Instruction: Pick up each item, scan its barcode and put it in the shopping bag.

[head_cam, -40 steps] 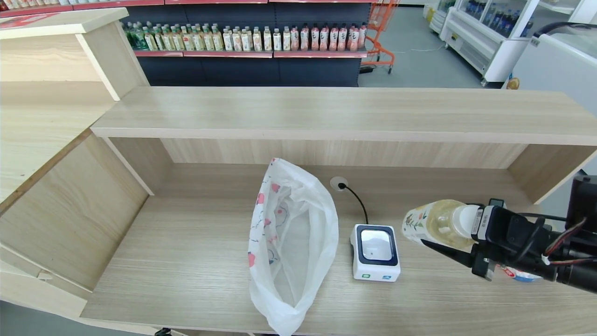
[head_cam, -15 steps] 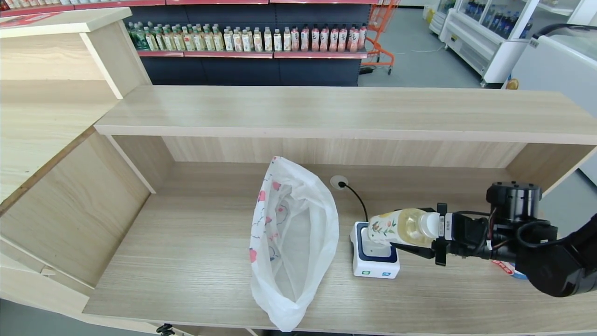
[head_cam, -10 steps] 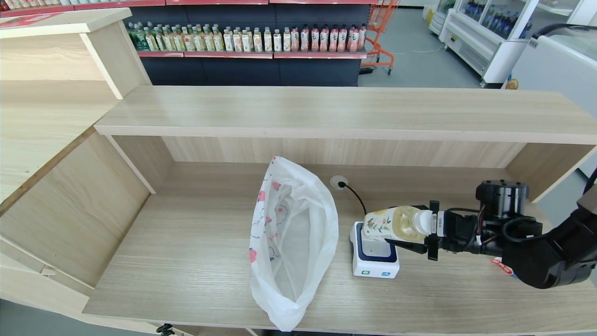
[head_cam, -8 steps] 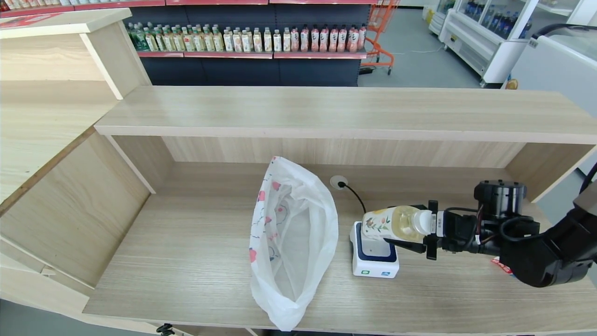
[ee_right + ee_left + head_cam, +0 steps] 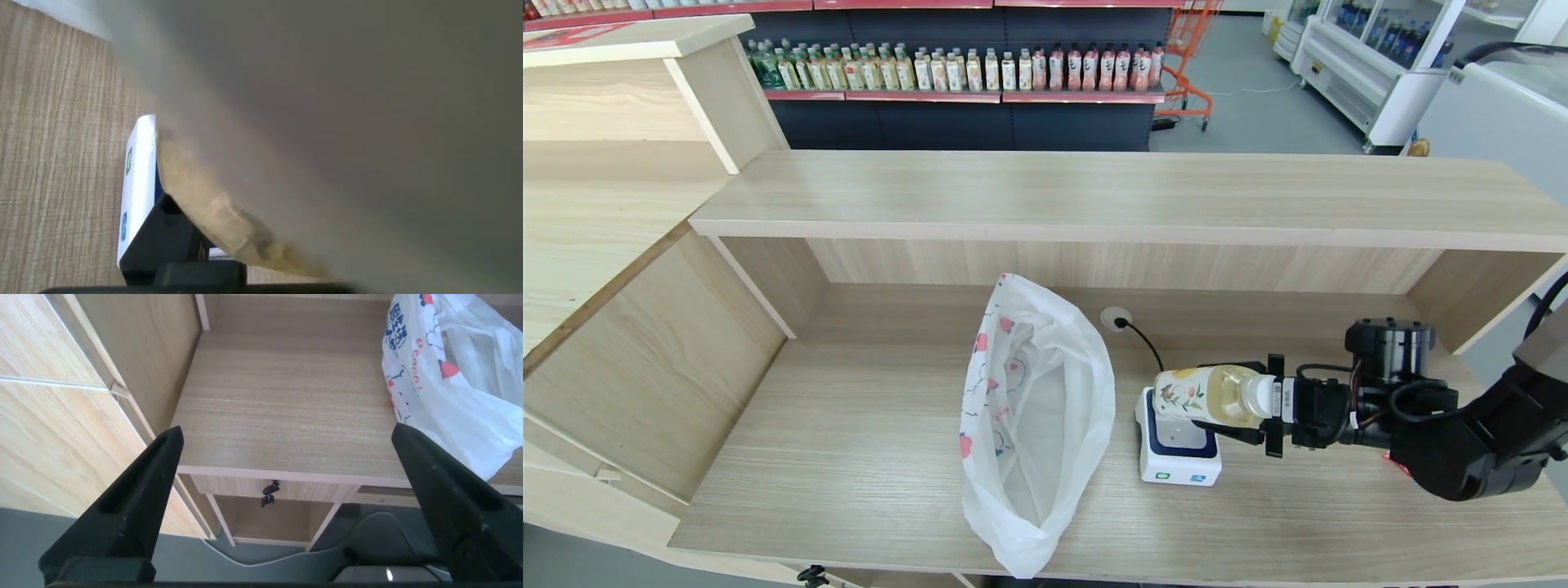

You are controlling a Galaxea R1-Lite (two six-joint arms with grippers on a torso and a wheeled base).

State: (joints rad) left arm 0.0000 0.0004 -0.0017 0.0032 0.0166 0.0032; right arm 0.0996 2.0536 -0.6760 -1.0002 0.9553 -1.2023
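Observation:
My right gripper (image 5: 1270, 404) is shut on the neck of a clear bottle (image 5: 1205, 394) of yellowish drink with a flowered label. The bottle lies level, its base end hanging just above the white scanner (image 5: 1176, 469) with the dark blue top. In the right wrist view the bottle (image 5: 343, 122) is a close blur, with the scanner (image 5: 140, 188) under it. The white shopping bag (image 5: 1045, 408) with red prints stands open to the scanner's left. My left gripper (image 5: 286, 502) is open and holds nothing, out past the counter's front edge, with the bag (image 5: 458, 384) beyond it.
A black cable (image 5: 1147, 351) runs from the scanner to a hole at the back of the wooden counter (image 5: 849, 457). A raised shelf (image 5: 1094, 196) and side walls box the counter in. A small red-and-white item (image 5: 1390, 463) peeks from behind my right arm.
My right arm has carried the bottle leftward from the right side and lowered it over the scanner. In the last second it edged slightly further left. The bag and scanner stayed put.

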